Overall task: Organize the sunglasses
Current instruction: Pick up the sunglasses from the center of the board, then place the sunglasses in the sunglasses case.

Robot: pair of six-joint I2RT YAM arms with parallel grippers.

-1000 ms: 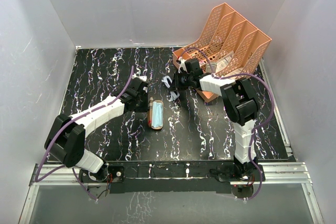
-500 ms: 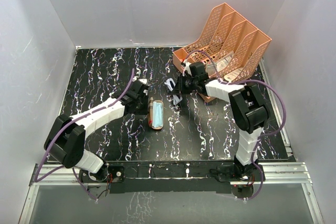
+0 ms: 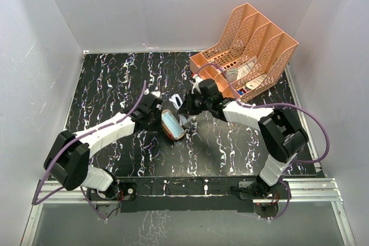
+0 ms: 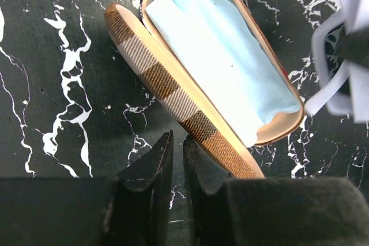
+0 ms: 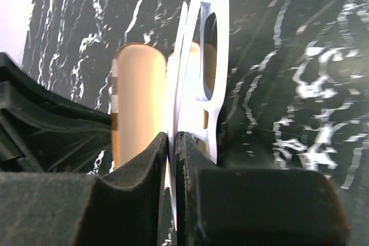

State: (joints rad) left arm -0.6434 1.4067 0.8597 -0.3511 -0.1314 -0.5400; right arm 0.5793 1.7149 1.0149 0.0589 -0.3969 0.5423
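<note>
Since a sec ago the right arm has swung in from the rack side w/ the sunglasses (image 5: 203,99), and the case (image 4: 164,87) now lies slanted, no longer square to the table edge. The right gripper (image 5: 172,142) is clamped on the thin white frame near its middle. The glasses hang just beside the case's open tray, on the side away from the lid, clear of the blue cloth (image 4: 219,56) lining it.

The left gripper (image 4: 177,143) sits just beside the lid's outer edge, jaws nearly closed on nothing (touching the lid or not: can't tell).

To do this step well: carry the glasses over the tray, tip them from on-edge to flat, then lower onto the cloth before letting go. The left gripper should prob. brace the lid side so the case doesn't skid.

The glasses' long axis runs across the right fingertips, an end sticking out on each side, approx. parallel to the case's length.
</note>
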